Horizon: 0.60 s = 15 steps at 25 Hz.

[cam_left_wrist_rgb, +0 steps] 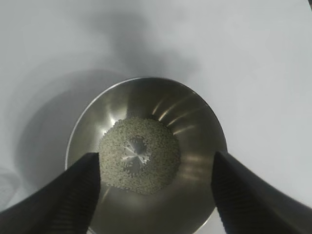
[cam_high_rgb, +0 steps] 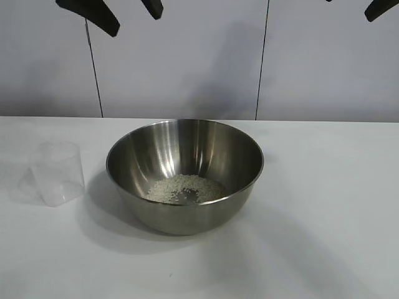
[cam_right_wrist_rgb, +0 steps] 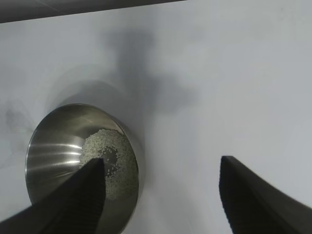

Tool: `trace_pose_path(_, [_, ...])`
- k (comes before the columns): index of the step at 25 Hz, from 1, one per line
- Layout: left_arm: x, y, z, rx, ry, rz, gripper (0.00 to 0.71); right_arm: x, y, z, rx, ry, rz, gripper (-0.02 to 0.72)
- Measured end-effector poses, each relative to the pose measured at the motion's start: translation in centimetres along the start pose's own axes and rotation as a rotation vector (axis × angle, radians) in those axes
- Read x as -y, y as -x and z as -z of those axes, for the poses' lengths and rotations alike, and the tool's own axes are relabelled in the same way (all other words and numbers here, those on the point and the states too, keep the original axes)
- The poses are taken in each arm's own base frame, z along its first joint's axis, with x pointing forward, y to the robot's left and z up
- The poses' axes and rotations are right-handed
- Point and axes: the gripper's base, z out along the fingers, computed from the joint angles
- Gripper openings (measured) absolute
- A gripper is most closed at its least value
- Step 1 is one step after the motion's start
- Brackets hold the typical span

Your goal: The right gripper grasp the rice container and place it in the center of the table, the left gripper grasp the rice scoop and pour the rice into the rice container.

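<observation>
The rice container, a shiny steel bowl, stands in the middle of the white table with a small heap of rice at its bottom. The rice scoop, a translucent plastic cup, stands upright on the table just left of the bowl, touched by nothing. My left gripper hangs high above the bowl's left side, open and empty; its wrist view looks straight down past the left gripper onto the rice. High at the right, my right gripper is open and empty. In its own view the right gripper has the bowl off to one side.
A grey panelled wall closes off the table's far edge. White tabletop lies to the right of the bowl and in front of it.
</observation>
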Motion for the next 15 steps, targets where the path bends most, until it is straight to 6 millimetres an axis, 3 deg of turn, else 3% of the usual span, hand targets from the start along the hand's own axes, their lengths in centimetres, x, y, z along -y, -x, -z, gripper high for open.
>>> trace_pose_path(4, [-0.25, -0.09, -1.42, -0.033, -0.014, 0.03, 0.477, -0.03, 0.0, 0.0, 0.0, 0.003, -0.001, 0.463])
trace_pose_path(15, [-0.16, -0.08, -1.4, -0.032, -0.022, 0.038, 0.477, -0.04, 0.0, 0.0, 0.0, 0.004, -0.001, 0.463])
